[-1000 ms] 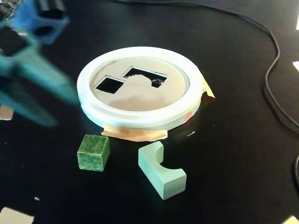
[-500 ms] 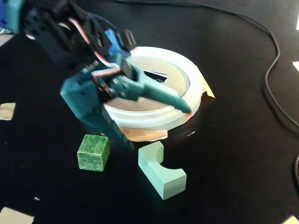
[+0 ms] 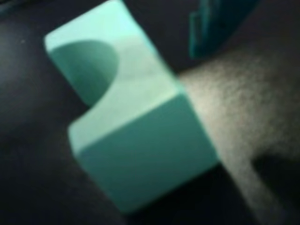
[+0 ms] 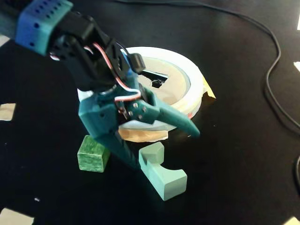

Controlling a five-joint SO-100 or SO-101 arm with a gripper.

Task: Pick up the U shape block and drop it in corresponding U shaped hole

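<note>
Half the U shaped hole (image 4: pixel 157 76) hidden, arm (image 4: pixel 93 61)

Arm (image 4: pixel 89 61): black servo housings joined by a blue perforated link. Red and white cables are looped above silver screws. Gripper (image 4: pixel 171 147): teal plastic, fingers tapered to points.

U block (image 4: pixel 162 176): pale mint, flat on the black table, notch facing right in the fixed view, just in front of the disc. Fills my wrist view (image 3: pixel 136 131), blurred, notch toward the left there. U hole (image 4: pixel 157 77): dark cutout in the tan disc, only partly visible behind my arm.
</note>
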